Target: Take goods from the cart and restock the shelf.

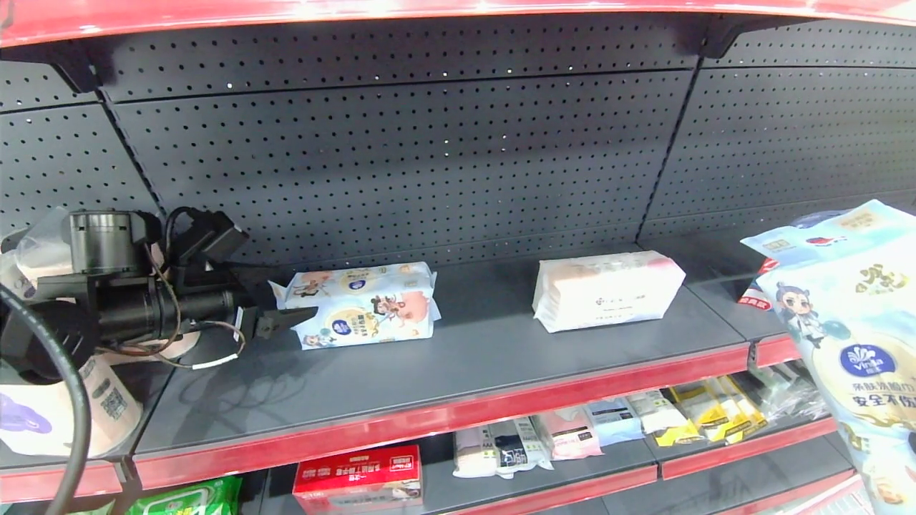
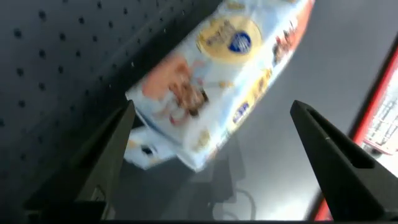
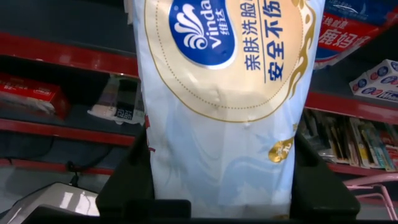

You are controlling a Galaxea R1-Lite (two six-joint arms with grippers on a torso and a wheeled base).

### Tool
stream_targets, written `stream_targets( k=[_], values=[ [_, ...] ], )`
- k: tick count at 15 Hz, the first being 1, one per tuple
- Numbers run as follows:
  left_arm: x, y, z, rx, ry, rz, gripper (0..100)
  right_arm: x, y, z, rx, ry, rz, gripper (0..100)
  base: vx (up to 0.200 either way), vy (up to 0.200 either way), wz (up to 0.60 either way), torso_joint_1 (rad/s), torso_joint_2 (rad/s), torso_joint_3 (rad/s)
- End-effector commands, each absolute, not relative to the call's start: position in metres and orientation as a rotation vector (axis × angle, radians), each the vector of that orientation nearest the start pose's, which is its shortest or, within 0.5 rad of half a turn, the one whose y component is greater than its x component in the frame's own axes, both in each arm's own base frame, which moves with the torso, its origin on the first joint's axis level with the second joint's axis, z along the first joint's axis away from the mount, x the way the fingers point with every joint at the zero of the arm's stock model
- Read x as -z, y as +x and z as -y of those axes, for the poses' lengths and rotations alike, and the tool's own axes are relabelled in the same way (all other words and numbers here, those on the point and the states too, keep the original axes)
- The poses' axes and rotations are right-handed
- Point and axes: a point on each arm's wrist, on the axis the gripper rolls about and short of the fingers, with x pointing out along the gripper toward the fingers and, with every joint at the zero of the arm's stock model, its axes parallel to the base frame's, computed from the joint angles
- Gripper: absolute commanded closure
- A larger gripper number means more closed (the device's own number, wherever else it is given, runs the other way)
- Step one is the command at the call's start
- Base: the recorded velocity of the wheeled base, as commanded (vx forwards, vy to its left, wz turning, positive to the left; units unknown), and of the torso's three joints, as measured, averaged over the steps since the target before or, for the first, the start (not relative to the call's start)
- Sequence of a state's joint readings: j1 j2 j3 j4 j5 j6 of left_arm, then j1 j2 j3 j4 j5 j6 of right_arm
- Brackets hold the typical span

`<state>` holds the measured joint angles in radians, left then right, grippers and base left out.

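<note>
Light comes from overhead: hard glare along the upper red shelf lip, grey shelf evenly lit, short soft shadow under the white pack. Head view bows straight edges toward the corners. Left wrist view dim, cartoon-print pack smeared. Right wrist view: blue-white pack bright, print crisp.

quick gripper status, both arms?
Left gripper: open, holding nothing, facing the cartoon tissue pack.
Right gripper: shut on the big blue-and-white pack.
</note>
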<state>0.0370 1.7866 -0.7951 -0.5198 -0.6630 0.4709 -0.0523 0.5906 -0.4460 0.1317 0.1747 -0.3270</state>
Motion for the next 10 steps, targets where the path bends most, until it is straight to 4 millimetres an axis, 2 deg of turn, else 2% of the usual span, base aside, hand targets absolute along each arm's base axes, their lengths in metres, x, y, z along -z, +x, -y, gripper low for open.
stream_targets(
  k=[1,3,10],
  values=[
    [-0.142,0.324,0.005,0.713,0.289,-0.287,0,-0.187,0.034,-0.002,-0.167,-0.292,-0.262,100,0.000,0.000,0.00,0.000,0.00,0.000],
    [-0.141,0.334,0.004,0.711,0.292,-0.281,0,-0.185,0.034,-0.002,-0.168,-0.291,-0.267,100,0.000,0.000,0.00,0.000,0.00,0.000],
    [-0.122,0.340,0.002,0.762,0.325,-0.318,0,-0.185,0.033,-0.002,-0.160,-0.291,-0.265,100,0.000,0.000,0.00,0.000,0.00,0.000]
  ],
)
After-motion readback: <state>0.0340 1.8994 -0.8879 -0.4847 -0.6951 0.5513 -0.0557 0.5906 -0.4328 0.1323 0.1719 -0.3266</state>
